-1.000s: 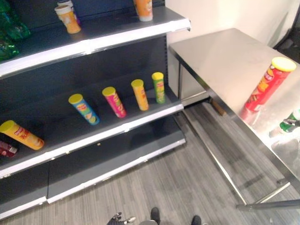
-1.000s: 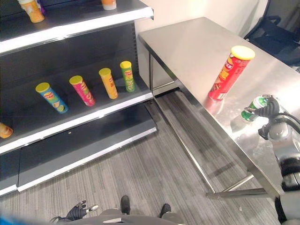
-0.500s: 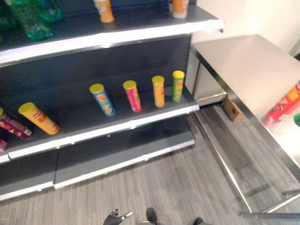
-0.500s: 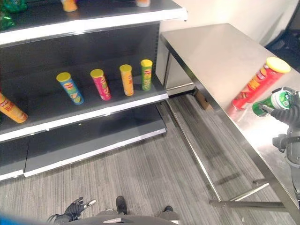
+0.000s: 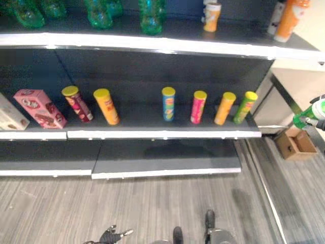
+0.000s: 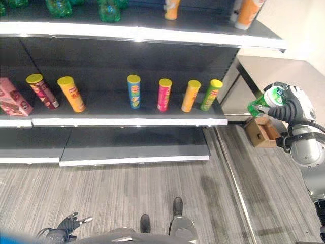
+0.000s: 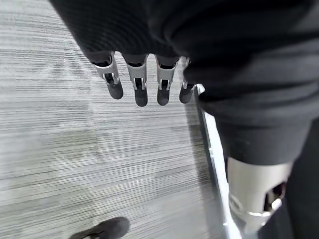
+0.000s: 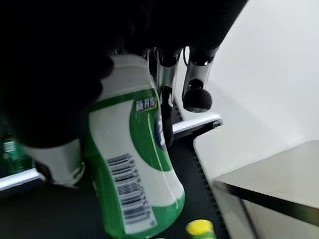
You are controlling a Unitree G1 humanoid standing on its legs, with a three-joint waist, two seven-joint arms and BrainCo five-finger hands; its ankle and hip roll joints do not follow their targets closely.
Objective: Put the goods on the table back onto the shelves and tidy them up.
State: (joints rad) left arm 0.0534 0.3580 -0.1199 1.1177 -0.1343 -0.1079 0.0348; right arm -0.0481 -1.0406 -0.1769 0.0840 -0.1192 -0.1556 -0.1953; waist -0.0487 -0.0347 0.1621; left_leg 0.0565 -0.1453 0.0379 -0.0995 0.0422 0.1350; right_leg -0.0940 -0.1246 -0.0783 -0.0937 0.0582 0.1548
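Left hand (image 7: 144,82) hangs low over the floor with its fingers straight and slack, nothing in it; so that one's just idle.

On the middle shelf (image 6: 127,121), going left to right: a pink box (image 5: 39,108), then 6 tall chip cans standing upright in a loose row, dark red (image 5: 77,103), orange (image 5: 106,106), blue (image 5: 168,103), pink (image 5: 198,107), orange again (image 5: 224,108) and green (image 5: 245,107); green bottles (image 5: 151,15) and a few cups up on the top shelf.

Far right, the right hand (image 6: 285,105) has its fingers wrapped round a small green and white bottle (image 8: 132,172), held up in the air past the shelf's end, with the steel table (image 6: 284,71) behind it and a little cardboard box (image 6: 262,131) on the floor below.

My guess on handling: it looks like a light plastic bottle, stiff enough not to crush; smooth glossy label though, so probably a bit slippery. Gripping round the middle of the body seems right to me; the rounded base could make it wobbly when set down.
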